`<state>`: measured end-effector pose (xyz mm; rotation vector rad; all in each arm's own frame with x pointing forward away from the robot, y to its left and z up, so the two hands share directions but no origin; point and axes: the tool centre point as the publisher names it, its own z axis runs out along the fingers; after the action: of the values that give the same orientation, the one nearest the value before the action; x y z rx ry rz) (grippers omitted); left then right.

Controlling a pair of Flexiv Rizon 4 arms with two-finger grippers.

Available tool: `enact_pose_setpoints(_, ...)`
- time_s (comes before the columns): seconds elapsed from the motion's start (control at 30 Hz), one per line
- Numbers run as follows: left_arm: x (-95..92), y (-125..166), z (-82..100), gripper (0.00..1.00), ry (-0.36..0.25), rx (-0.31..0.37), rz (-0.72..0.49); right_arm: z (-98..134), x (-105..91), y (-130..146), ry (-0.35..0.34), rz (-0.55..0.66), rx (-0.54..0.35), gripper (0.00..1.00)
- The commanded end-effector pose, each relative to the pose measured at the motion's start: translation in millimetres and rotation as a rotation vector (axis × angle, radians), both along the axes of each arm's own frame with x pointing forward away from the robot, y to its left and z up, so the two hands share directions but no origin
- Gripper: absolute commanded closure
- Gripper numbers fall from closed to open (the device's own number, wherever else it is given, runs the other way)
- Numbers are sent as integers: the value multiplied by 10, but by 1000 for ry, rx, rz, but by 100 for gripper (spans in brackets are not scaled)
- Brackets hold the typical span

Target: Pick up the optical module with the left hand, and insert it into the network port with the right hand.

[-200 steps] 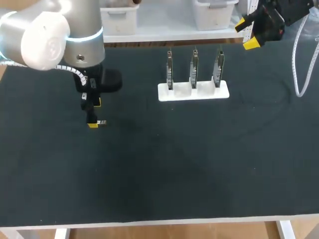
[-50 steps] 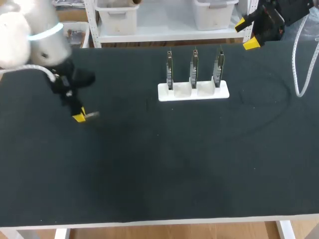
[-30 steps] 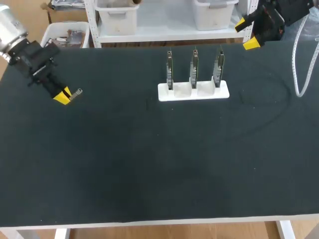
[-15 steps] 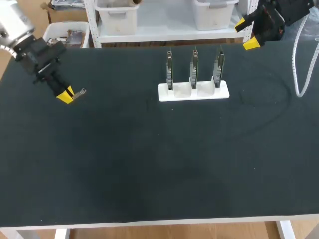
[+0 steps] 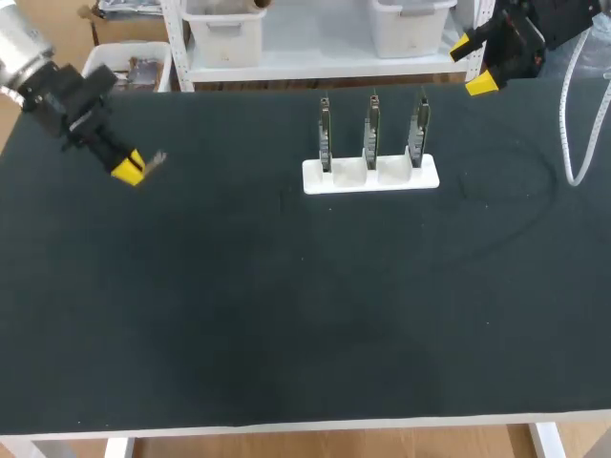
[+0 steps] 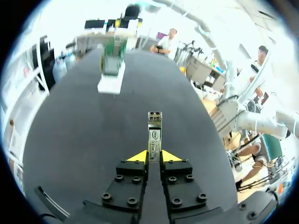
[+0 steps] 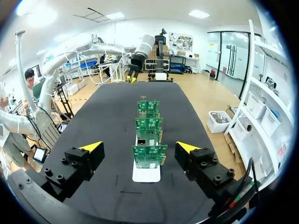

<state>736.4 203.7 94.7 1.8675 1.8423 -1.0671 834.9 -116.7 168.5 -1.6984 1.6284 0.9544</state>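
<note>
Pickup looks done: the left tool (image 6: 154, 157) grips the slim silver metal optical module (image 6: 154, 133) above the bench's (image 5: 286, 315) far-left corner; handover and insertion into the green circuit boards (image 5: 370, 132) on the white stand (image 5: 315, 177) remain, the right tool (image 5: 474, 64) gaping empty far-right.

On the surface (image 5: 286, 315), near its far edge, a white base (image 5: 370, 175) carries three upright circuit boards (image 5: 372, 129) in a row, with narrow gaps between them. A wide bare stretch separates them from the left end effector (image 5: 128, 168), the optical module (image 5: 153, 159) jutting ahead of its tips. The right end effector (image 5: 471, 64), fingers spread, hangs past the row's right end. A white cable (image 5: 571, 124) loops over the right edge
</note>
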Motion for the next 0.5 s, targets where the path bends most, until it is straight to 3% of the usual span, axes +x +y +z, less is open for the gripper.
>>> enact_pose_setpoints(0.03,-19,-104,185,100,-96,-134,24,4,79,-9,540,779,9,0)
enact_pose_setpoints(0.13,40,-206,294,100,-121,-215,22,4,79,-9,540,779,9,0)
enact_pose_setpoints(0.3,129,-339,396,100,-101,-366,3,4,79,-9,540,779,9,0)
enact_pose_setpoints(0.37,142,-394,421,100,-94,-390,-16,4,79,-9,540,779,9,0)
enact_pose_setpoints(0.5,128,-402,416,100,-96,-376,-20,4,79,-9,540,779,9,0)
